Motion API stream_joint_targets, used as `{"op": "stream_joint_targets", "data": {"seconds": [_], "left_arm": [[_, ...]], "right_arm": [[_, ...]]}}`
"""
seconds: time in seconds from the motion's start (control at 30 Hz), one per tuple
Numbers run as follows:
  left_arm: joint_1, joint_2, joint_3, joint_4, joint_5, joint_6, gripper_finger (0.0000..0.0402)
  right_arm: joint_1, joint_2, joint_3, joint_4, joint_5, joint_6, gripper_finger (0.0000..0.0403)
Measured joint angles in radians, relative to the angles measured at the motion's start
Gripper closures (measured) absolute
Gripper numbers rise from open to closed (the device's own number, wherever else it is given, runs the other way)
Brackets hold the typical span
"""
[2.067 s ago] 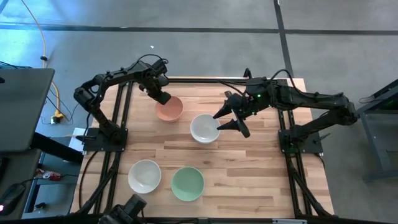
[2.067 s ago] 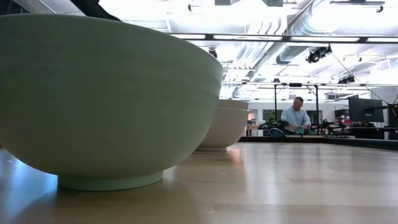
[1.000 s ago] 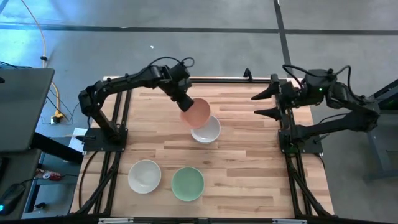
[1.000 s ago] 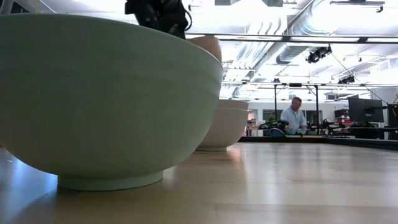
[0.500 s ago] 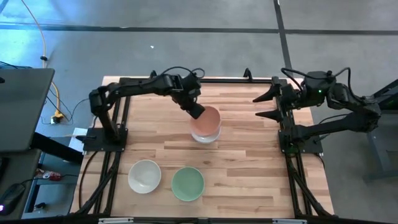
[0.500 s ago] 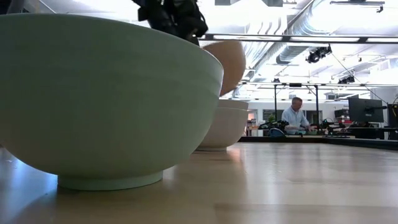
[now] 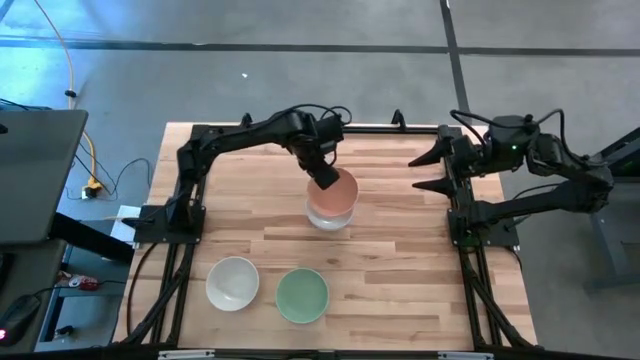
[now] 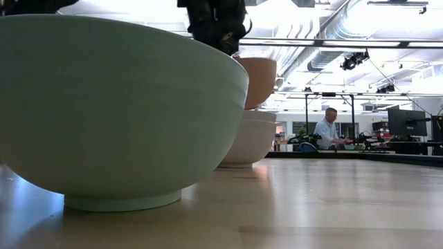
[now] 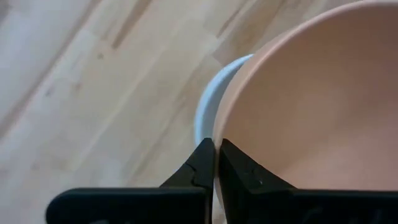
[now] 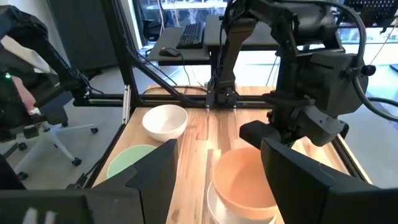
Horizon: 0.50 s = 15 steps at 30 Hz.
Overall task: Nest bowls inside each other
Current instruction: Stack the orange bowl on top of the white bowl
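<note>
The salmon-orange bowl (image 7: 333, 193) hangs level over a white bowl (image 7: 330, 219) in the middle of the table, its base about level with that bowl's rim in the low view (image 8: 260, 80). My left gripper (image 7: 324, 177) is shut on its rim. A second white bowl (image 7: 232, 283) and the mint green bowl (image 7: 301, 295) stand on their bases near the table's near edge. My right gripper (image 7: 426, 170) is open and waits high over the table's right side, touching nothing. My left gripper pinches the salmon-orange bowl's rim (image 9: 221, 132) on the bowl's far left side, one finger (image 9: 239, 171) inside the bowl and one finger (image 9: 200, 167) outside. The fingers come from above, slanting down. The bowl hangs upright over the white bowl (image 9: 210, 99); whether the two touch, I cannot tell.
The mint green bowl (image 8: 118, 104) fills the low view close to the camera, with the white bowl (image 8: 252, 142) behind it. Bare wood lies between the middle stack and the near bowls. Dark arm frames run along the table's left and right edges. A person stands far off (image 8: 328, 130).
My left gripper has carried the salmon-orange bowl toward the table's right and a little nearer, bringing it over the middle white bowl. The bowl was tipped a second ago and now hangs level, lower over the white bowl.
</note>
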Motion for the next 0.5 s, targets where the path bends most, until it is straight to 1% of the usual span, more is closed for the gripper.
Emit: {"op": "stream_joint_targets", "data": {"seconds": [0.1,0.23,0.5], "left_arm": [[-0.005,0.026,0.026,-0.029,-0.007,0.016,0.0401],[-0.009,0.043,0.025,-0.054,-0.004,0.039,0.0401],[-0.021,0.061,0.024,-0.023,-0.007,0.056,0.0401]], "right_arm": [[0.0,0.0,0.0,-0.01,0.0,0.002,0.0179],[0.0,0.0,0.0,-0.011,-0.002,0.005,0.0179],[0.0,0.0,0.0,-0.023,-0.004,0.007,0.0179]]}}
